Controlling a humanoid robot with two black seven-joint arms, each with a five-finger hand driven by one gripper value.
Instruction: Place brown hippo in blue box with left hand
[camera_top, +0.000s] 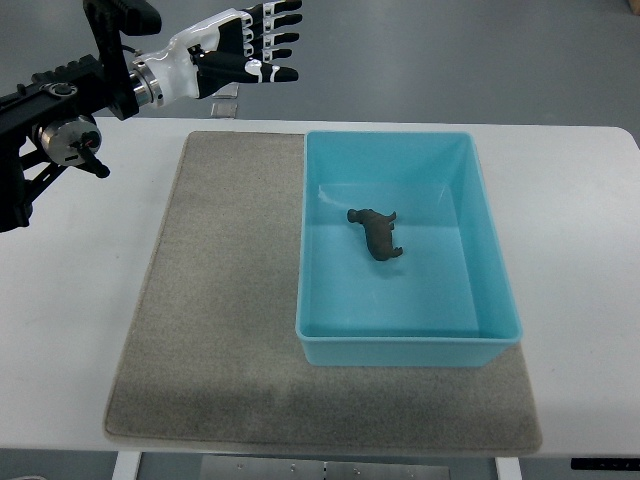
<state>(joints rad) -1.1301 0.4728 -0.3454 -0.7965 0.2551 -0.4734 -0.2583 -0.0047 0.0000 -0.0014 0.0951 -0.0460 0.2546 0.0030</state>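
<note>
The brown hippo (376, 232) lies on the floor of the blue box (486, 255), near its middle. The box sits on the right part of a grey mat (220, 300). My left hand (255, 42) is raised beyond the table's far edge, up and left of the box, fingers spread and holding nothing. Its arm (60, 110) comes in from the upper left. The right arm is out of view.
The grey mat lies on a white table (580, 200). The left part of the mat is bare. A small pale object (224, 106) lies on the floor behind the table's far edge, under the hand.
</note>
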